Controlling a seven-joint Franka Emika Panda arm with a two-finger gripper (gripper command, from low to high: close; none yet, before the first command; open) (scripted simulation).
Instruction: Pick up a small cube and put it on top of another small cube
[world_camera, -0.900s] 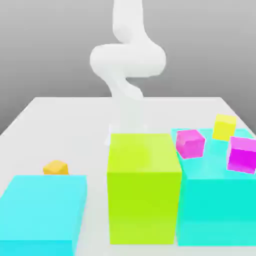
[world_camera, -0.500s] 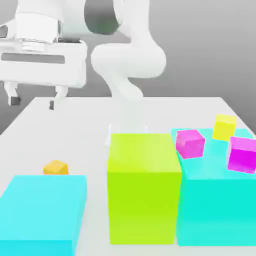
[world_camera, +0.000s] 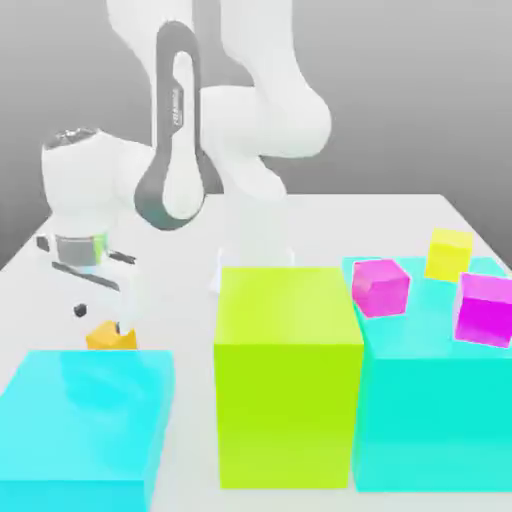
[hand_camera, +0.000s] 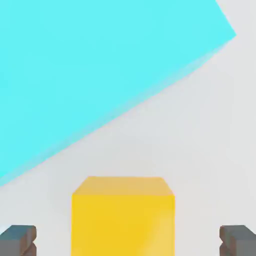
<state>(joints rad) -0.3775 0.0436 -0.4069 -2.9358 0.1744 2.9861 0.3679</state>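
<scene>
The tool (world_camera: 100, 318), jaws spread wide and holding nothing, is lining up for the grasp. The orange cube (world_camera: 111, 336) sits on the bench (world_camera: 190, 400) below it, between the jaws' lines. Next calls for a straight descent, then closing.

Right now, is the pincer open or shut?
Open: in the hand view the pincer's two fingertips stand wide apart, with bare space between each of them and the orange cube.
</scene>
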